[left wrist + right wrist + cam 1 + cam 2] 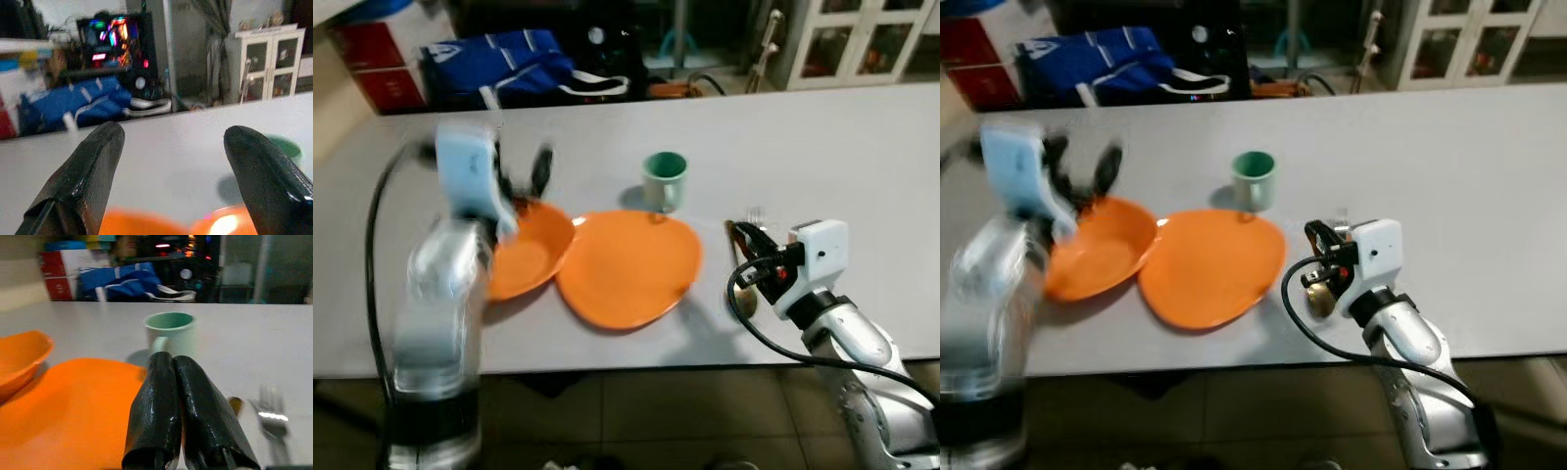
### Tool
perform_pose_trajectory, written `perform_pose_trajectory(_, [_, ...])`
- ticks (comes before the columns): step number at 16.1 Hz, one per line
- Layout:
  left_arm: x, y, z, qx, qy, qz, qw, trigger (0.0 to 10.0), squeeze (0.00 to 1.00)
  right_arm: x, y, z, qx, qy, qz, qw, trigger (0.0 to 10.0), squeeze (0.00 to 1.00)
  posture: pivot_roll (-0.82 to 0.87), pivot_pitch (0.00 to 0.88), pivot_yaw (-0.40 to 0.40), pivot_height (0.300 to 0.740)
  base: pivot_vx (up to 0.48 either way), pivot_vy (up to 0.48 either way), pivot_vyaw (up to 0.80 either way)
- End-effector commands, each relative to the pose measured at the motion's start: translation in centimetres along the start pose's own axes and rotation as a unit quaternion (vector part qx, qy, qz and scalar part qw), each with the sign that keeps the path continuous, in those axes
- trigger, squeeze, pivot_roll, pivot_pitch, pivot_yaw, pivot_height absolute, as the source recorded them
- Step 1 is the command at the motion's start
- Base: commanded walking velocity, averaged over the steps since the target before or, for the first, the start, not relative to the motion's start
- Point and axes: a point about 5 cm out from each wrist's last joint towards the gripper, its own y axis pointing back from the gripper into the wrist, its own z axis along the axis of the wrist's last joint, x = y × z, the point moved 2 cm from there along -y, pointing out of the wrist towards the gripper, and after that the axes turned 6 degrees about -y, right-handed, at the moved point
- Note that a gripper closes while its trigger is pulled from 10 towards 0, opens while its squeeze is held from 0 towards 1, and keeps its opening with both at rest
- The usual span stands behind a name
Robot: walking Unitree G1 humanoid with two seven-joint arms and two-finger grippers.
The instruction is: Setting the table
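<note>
An orange bowl (527, 260) and a larger orange plate (628, 267) lie side by side on the grey table (842, 147), their rims touching. A green mug (664, 179) stands just behind the plate. My left gripper (524, 176) hovers open over the bowl's far rim, holding nothing; its image is blurred. To the right of the plate, my right gripper (738, 237) is shut and empty, low over the table. A fork (272, 419) and a spoon (235, 404) lie just beyond its fingertips (161, 411), and the spoon's bowl (744, 304) shows beneath the arm.
A blue bag (509, 64), red boxes (372, 59) and a white glass-door cabinet (862, 39) stand beyond the table's far edge. The front edge of the table (636, 367) runs close to my body. Bare tabletop stretches to the right and behind the mug.
</note>
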Motion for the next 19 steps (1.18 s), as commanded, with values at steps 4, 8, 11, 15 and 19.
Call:
perform_pose_trajectory(4, [-0.3, 5.1, -6.1, 0.079, -0.083, 0.054, 0.992, 10.0, 0.0, -0.1, -0.5, -1.9, -0.003, -0.006, -0.015, 1.0, 10.0, 0.0, -0.19, 0.0, 0.095, 0.74, 0.0, 0.0, 0.0])
perform_pose_trajectory(8, [-2.0, 8.0, -10.0, 0.161, 0.006, 0.071, 0.984, 10.0, 0.0, -0.7, -0.2, -3.8, 0.012, -0.025, -0.039, 0.999, 10.0, 0.0, -0.19, 0.0, 0.094, 0.74, 0.0, 0.0, 0.0])
perform_pose_trajectory(11, [-1.3, 6.0, -8.6, 0.126, 0.034, 0.065, 0.989, 10.0, 0.0, -0.9, -0.4, -4.0, 0.012, -0.018, -0.043, 0.999, 10.0, 0.0, -0.2, 0.0, 0.099, 0.74, 0.0, 0.0, 0.0])
perform_pose_trajectory(15, [-2.0, 5.8, -9.4, 0.139, 0.053, 0.057, 0.987, 10.0, 0.0, -0.8, -1.0, -4.5, 0.022, -0.006, -0.041, 0.999, 10.0, 0.0, -0.21, 0.0, 0.093, 0.74, 0.0, 0.0, 0.0])
perform_pose_trajectory(19, [-1.6, 4.3, -8.8, 0.123, 0.04, 0.049, 0.99, 10.0, 0.0, -0.4, -1.5, -4.7, 0.018, -0.003, -0.039, 0.999, 10.0, 0.0, -0.21, 0.0, 0.105, 0.74, 0.0, 0.0, -0.51])
